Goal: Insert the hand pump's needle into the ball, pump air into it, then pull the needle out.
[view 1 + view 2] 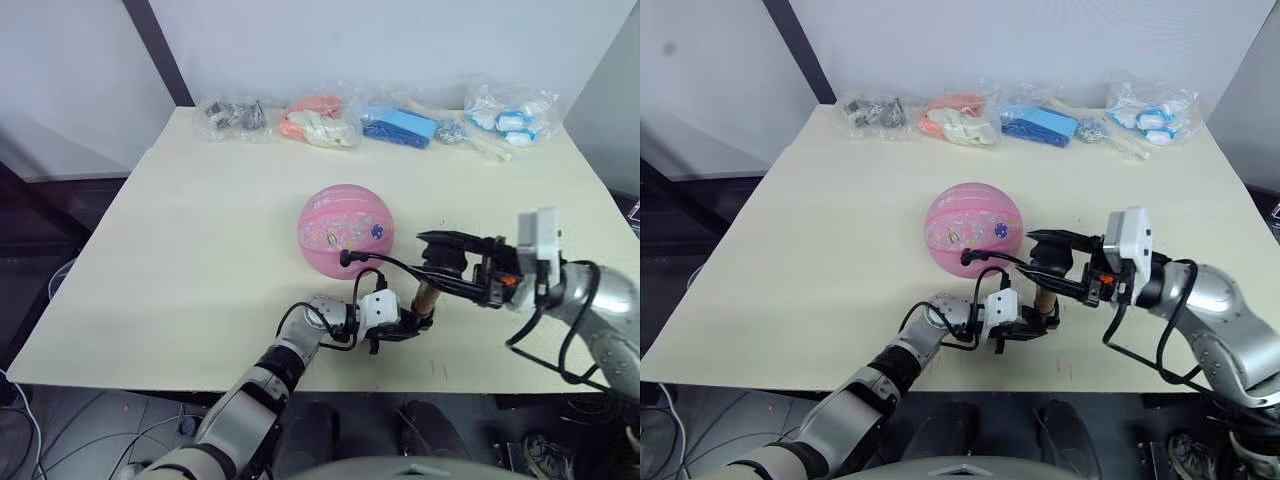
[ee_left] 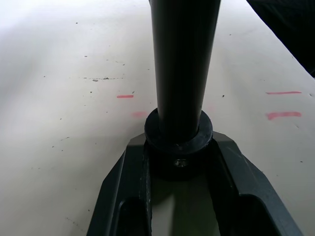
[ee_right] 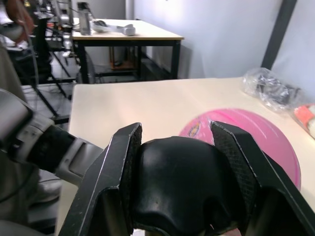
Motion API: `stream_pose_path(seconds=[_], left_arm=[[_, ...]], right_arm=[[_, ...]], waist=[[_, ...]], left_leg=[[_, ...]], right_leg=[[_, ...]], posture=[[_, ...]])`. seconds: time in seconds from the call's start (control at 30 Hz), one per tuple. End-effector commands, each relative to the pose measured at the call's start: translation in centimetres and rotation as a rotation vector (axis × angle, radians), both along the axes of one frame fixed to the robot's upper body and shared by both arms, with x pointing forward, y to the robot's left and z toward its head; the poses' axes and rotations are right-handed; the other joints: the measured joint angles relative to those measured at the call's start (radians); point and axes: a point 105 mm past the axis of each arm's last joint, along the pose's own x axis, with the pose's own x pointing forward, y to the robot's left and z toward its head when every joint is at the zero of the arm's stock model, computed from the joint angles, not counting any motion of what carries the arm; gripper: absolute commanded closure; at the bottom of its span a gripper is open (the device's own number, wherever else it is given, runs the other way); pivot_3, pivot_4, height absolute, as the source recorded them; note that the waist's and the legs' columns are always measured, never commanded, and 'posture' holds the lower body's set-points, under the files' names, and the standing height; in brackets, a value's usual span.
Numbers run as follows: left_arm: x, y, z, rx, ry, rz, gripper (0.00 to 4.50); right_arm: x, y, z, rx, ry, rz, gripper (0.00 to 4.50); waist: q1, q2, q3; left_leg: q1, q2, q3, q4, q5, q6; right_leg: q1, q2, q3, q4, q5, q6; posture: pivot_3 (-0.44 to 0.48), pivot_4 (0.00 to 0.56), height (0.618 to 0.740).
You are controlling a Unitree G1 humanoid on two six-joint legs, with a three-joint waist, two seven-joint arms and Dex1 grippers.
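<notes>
Left claw clamps the hand pump base on the counter; right claw grips its handle, beside the ball.

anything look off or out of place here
Nothing stands out. The ball looks round, the pump stands upright between both grippers, and the bags lie in a row along the table's far edge.

I work in a robotics lab or test room: plain pale table, bare white walls, bagged sample items lined up, another workbench with equipment behind.
</notes>
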Motion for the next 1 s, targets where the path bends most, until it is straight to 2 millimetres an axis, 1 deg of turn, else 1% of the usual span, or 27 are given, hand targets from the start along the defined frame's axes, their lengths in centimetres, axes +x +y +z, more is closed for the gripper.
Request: stream_pose_path(seconds=[0.03,0.2,0.27,0.33,0.4,0.53,0.6,0.63,0.67,0.77,0.83,1.0], left_arm=[[-1.1,1.2,-2.5,0.094,0.066,-0.004,3.49],[-1.1,1.2,-2.4,0.095,0.066,-0.004,3.49],[-1.1,1.3,-2.4,0.095,0.067,-0.003,3.49],[-1.1,1.3,-2.5,0.096,0.067,-0.003,3.49],[-1.1,1.3,-2.5,0.096,0.067,-0.001,3.49],[-1.1,1.4,-2.5,0.097,0.069,-0.002,3.49],[-1.2,1.3,-2.5,0.096,0.069,-0.004,3.49],[-1.2,1.3,-2.6,0.096,0.069,-0.005,3.49],[-1.2,1.3,-2.6,0.096,0.069,-0.006,3.49],[-1.3,1.2,-2.6,0.096,0.069,-0.007,3.49],[-1.3,1.2,-2.6,0.096,0.069,-0.009,3.49],[-1.3,1.2,-2.6,0.097,0.069,-0.010,3.49]], right_arm=[[0.7,0.0,-4.9,-0.080,0.129,-0.066,2.65],[0.6,-0.2,-7.0,-0.106,0.148,-0.084,2.65],[0.6,-0.3,-7.1,-0.104,0.148,-0.088,2.65],[0.5,-0.4,-6.5,-0.097,0.135,-0.083,2.65],[0.4,-0.3,-4.9,-0.053,0.116,-0.069,2.65],[-0.4,-0.6,-0.7,0.002,0.060,0.000,2.65],[-0.8,-1.1,2.7,0.026,0.009,0.030,2.65],[-1.1,-1.3,4.2,0.032,-0.015,0.044,2.65],[-1.3,-1.5,5.3,0.037,-0.027,0.052,2.65],[-1.6,-1.8,7.4,0.051,-0.043,0.062,2.65],[-1.8,-1.9,8.7,0.058,-0.058,0.069,2.65],[-2.1,-2.2,10.6,0.066,-0.082,0.075,2.65]], waist=[[0.000,0.000,0.000],[0.000,0.000,-0.001],[0.000,0.000,-0.001],[0.000,0.001,-0.001],[0.000,0.001,-0.001],[0.001,0.001,0.000],[0.001,0.003,0.002],[0.000,0.007,0.005],[0.000,0.007,0.006],[0.003,0.004,0.008],[0.004,0.004,0.008],[0.002,0.004,0.009]], left_leg=[[0.000,0.000,0.000,0.000,0.000,0.000],[0.000,0.000,0.000,0.000,0.000,0.000],[0.000,0.000,0.000,0.000,0.000,0.000],[0.000,0.000,0.000,0.000,0.000,0.000],[0.000,0.000,0.000,0.000,0.000,0.000],[-0.001,0.000,-0.001,0.000,0.000,0.000],[-0.001,0.000,-0.002,0.000,0.000,0.000],[-0.002,0.000,-0.001,0.000,0.000,0.000],[-0.002,-0.001,0.000,0.000,0.000,0.000],[-0.003,-0.001,-0.002,0.000,0.000,0.000],[-0.003,-0.001,-0.003,0.000,0.000,0.000],[-0.003,-0.001,-0.001,0.000,0.000,0.000]], right_leg=[[0.000,0.000,0.000,0.000,0.000,0.000],[0.000,0.001,0.000,0.000,0.000,0.000],[0.000,0.001,0.000,0.000,0.000,0.000],[0.000,0.001,0.001,0.000,0.000,0.000],[0.000,0.001,0.001,0.000,0.000,0.000],[-0.001,0.001,0.001,0.000,0.000,-0.001],[-0.001,0.001,0.000,0.000,0.000,-0.001],[-0.001,0.001,0.000,0.000,0.000,-0.001],[-0.001,-0.001,0.002,0.000,0.000,-0.001],[-0.001,-0.001,0.000,0.000,0.000,-0.001],[-0.001,-0.001,-0.001,0.000,0.000,-0.001],[-0.001,-0.003,-0.001,0.000,0.000,-0.001]], posture=[[0.000,0.150,0.736],[0.000,0.150,0.736],[0.000,0.150,0.736],[0.000,0.150,0.736],[0.000,0.150,0.736],[0.000,0.150,0.736],[0.000,0.150,0.736],[0.000,0.150,0.736],[0.000,0.150,0.736],[0.000,0.150,0.736],[0.000,0.150,0.736],[0.000,0.150,0.736]])
